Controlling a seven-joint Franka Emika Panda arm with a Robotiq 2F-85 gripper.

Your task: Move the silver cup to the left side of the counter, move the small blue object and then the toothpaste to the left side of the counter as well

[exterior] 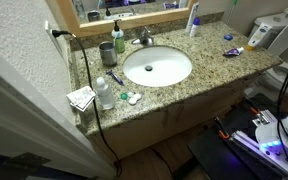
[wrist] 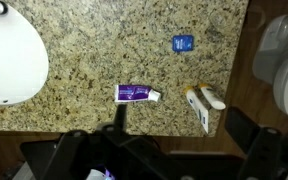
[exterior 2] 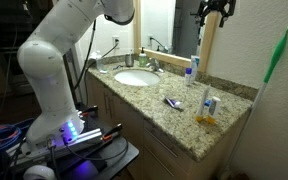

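Note:
The silver cup (exterior: 106,52) stands at the back of the counter (exterior: 209,65) beside the green soap bottle (exterior: 118,40), left of the sink. The toothpaste (wrist: 137,93) lies flat on the granite near the front edge; it also shows in both exterior views (exterior: 232,52) (exterior 2: 172,102). The small blue object (wrist: 184,43) lies beyond it, also in an exterior view (exterior: 227,38). My gripper (wrist: 159,150) hangs high above this end of the counter (exterior 2: 213,10). It is open and empty, with its fingers spread wide.
The oval white sink (exterior: 157,67) has a faucet (exterior: 142,38) behind it. A tall white tube with a blue top (exterior: 193,22) stands at the back. Two yellow-white tubes (wrist: 204,100) stand beside the toothpaste. Bottles and paper (exterior: 94,95) crowd the front left corner. A toilet (wrist: 279,60) stands beyond the counter's end.

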